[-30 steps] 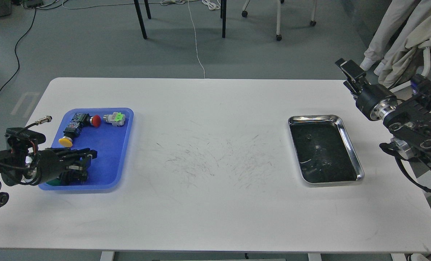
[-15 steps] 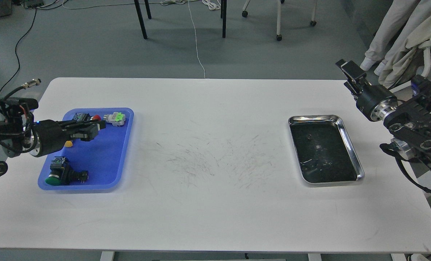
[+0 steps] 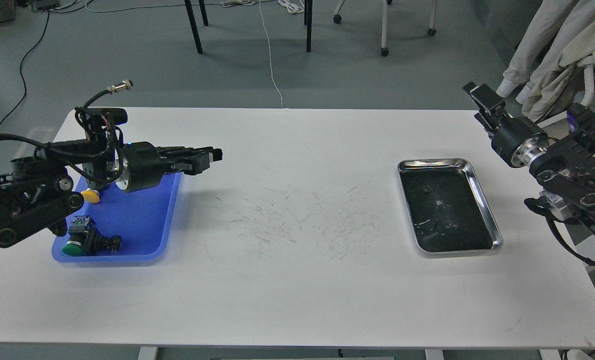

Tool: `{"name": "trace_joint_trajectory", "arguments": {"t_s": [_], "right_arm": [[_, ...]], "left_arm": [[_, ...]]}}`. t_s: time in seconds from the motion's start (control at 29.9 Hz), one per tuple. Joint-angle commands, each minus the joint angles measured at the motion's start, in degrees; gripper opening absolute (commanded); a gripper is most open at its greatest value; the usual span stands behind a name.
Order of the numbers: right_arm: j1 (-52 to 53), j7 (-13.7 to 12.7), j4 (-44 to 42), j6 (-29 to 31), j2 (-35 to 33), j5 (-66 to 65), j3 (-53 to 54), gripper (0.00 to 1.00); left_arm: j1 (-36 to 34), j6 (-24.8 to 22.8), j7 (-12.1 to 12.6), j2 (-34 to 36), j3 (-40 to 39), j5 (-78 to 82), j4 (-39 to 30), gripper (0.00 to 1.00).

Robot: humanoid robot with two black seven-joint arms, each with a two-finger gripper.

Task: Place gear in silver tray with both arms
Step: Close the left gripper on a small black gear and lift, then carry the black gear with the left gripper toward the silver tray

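Two trays are seen on the desk [image 3: 297, 280]: one silver tray [image 3: 482, 197] at the right and one blue tray [image 3: 142, 220] at the left. Two push-buttons, one yellow-capped [image 3: 91, 196] and one green-capped [image 3: 80, 242], are visible in the blue tray. The silver tray's long axis runs from near to far, slightly tilted. Compared with half a second earlier, the left gripper [image 3: 210, 157] has been moved rightward past the blue tray's edge; whether anything is held in its jaws cannot be told. The right gripper [image 3: 480, 100] is unchanged beyond the desk's far right edge; its jaw state cannot be told.
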Motion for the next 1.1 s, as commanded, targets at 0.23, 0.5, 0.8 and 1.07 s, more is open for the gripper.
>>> {"name": "trace_joint_trajectory", "arguments": {"t_s": [0.23,0.5,0.8,1.07], "right_arm": [[1.8,0.0,-0.1,0.2,-0.2,0.0,-0.6,0.93],[2.8,0.0,-2.3,-0.1,0.1,0.1,1.5,0.93],[3.0,0.0,-3.1,-0.1,0.7,0.1,3.0,0.93],[3.1,0.0,-3.1,-0.2,0.7,0.1,3.0,0.93]], "left_arm": [[0.0,2.0,-0.2,-13.3,3.2,5.9,4.2,0.01],[0.1,5.0,-0.3,-23.2,6.8,12.5,7.1,0.01],[0.4,5.8,-0.4,-33.5,7.0,14.9,13.8,0.01],[1.8,7.6,-0.4,-36.7,8.3,15.8,18.2,0.01]]}}
